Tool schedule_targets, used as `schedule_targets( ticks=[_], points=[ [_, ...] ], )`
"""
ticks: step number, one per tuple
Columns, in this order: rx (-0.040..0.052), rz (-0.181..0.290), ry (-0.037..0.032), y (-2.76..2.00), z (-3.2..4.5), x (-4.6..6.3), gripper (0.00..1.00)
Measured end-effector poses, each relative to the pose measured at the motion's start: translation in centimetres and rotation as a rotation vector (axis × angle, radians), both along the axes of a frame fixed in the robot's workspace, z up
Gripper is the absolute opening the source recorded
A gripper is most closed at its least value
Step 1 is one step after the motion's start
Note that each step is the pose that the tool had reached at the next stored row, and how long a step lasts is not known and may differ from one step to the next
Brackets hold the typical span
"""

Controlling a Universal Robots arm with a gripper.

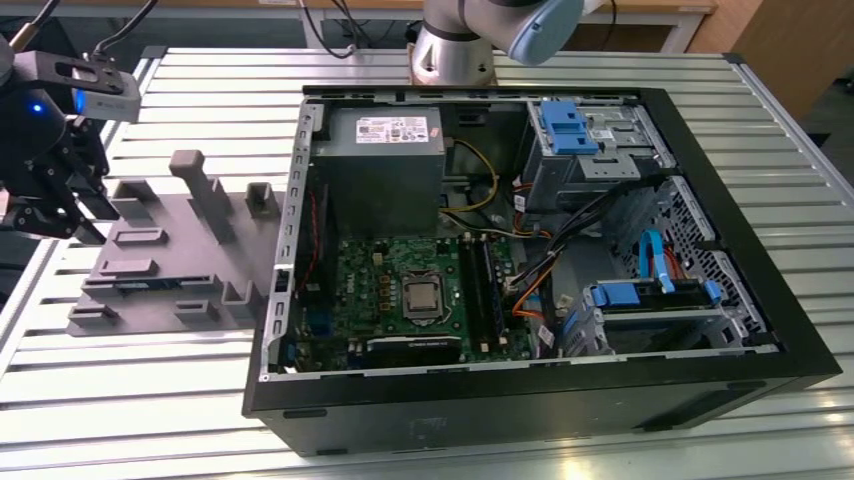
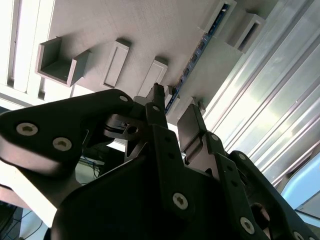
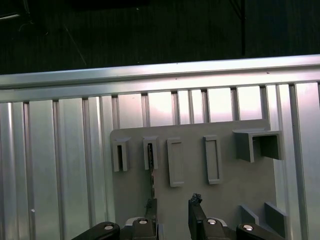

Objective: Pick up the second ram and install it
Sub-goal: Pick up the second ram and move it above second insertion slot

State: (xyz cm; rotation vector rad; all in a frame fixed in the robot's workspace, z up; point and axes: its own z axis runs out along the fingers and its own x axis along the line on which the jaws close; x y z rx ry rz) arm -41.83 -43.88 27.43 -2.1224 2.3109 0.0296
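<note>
One memory stick (image 2: 197, 52): blue, long and narrow, standing on its thin edge in the gray tray, not in the computer.
Stick, long axis: lies flat along the tray's surface. One end sits in a small gray holder (image 2: 220, 17) on the side nearer the desk's edge, and the other end reaches toward the hand.
Stick, in the first wrist view: seen edge-on as a thin dark line (image 3: 151, 167) running out of the second holder in a row of five.
Hand (image 2: 175, 107): black, two fingers, released and holding nothing, with a clear gap between the fingertips.
Hand, position: hovers over the gray tray at the stick's near end. In the first wrist view (image 3: 172, 205) one finger (image 3: 150, 207) lines up with the stick and the other stands off to the side over bare tray.
Hand, contact: whether a finger touches the stick cannot be told.
Hand, in the exterior view (image 1: 67, 210): at the exterior view's far left, above the tray's outer edge, well apart from the computer.
Tray (image 1: 167, 255): gray, flat, with raised holders and posts. It lies on the desk just beside the computer, on the exterior view's left.
Desk (image 1: 561, 460): ribbed bare metal.
Computer (image 1: 534, 400): black case lying on its side with the panel off.
Computer, inside: green board (image 1: 387, 285), long black slots (image 1: 481, 290), gray power box (image 1: 380, 160), light-blue brackets (image 1: 567, 125).
</note>
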Motion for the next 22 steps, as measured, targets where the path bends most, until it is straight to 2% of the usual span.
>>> schedule_targets(
  ticks=[4,8,16,22],
  points=[
    [0.0004,0.002,-0.0005,0.00,-0.14,0.0,0.38],
    [0.0001,0.026,0.0001,-0.05,-0.48,0.0,0.38],
    [0.0001,0.026,0.0001,-0.32,-1.17,0.0,0.38],
    [-0.0001,0.025,0.0004,-0.44,-1.29,0.0,0.38]
  ],
)
